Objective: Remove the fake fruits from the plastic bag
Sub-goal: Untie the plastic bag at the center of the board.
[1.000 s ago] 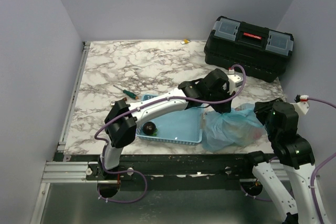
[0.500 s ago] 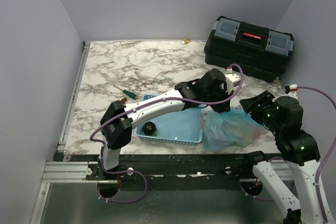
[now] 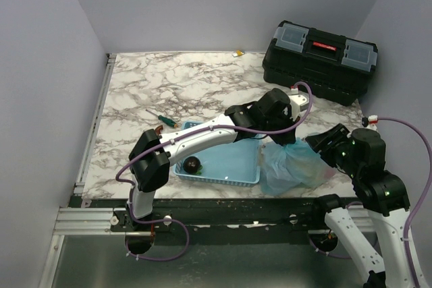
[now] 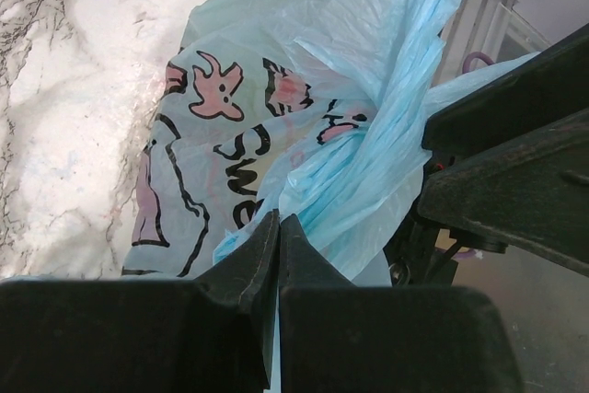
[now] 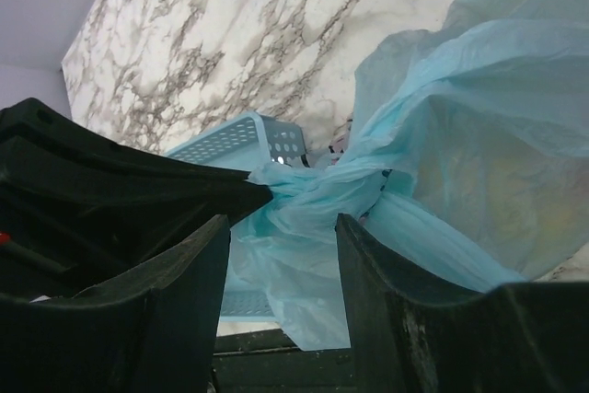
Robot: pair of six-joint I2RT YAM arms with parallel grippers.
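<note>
Bunching into a twisted rope of film, the plastic bag [image 4: 230, 135] has its gathered top pinched in the left end effector [image 4: 278, 223], whose two black fingers are clenched flat together on the thin plastic. A sliver of blue shows in the seam below their tips. The bag is crinkly, translucent light blue, and printed with pink cartoon figures and dark lettering. From the clenched tips it balloons outward and down into a soft, slumped heap on the tabletop [image 3: 169, 85].

A pale yellowish shape [image 5: 497, 190] shows dimly through the film; what it is cannot be told. One fruit lies outside the bag.

The right end effector [image 5: 281, 255] is released, its blocky matte-black fingers standing apart. The knotted neck of the bag lies just beyond the gap between them, and the swollen body of the bag lies off toward its right finger. From above, this end effector sits at the bag's far right edge, near the left one.

Just beside the left end effector, on the side toward its own arm, sits a rigid light-blue basket [image 3: 229, 163] with perforated lattice walls. A dark, glossy round plum [image 3: 193, 164] lies in the corner farthest from the clenched tips.

The tabletop is white marble with grey veining. Beyond both end effectors stands a boxy black toolbox [image 3: 320, 59] with a red latch and grey lid compartments. Well apart, past the basket, lies a slim green-handled screwdriver [image 3: 160, 118]
</note>
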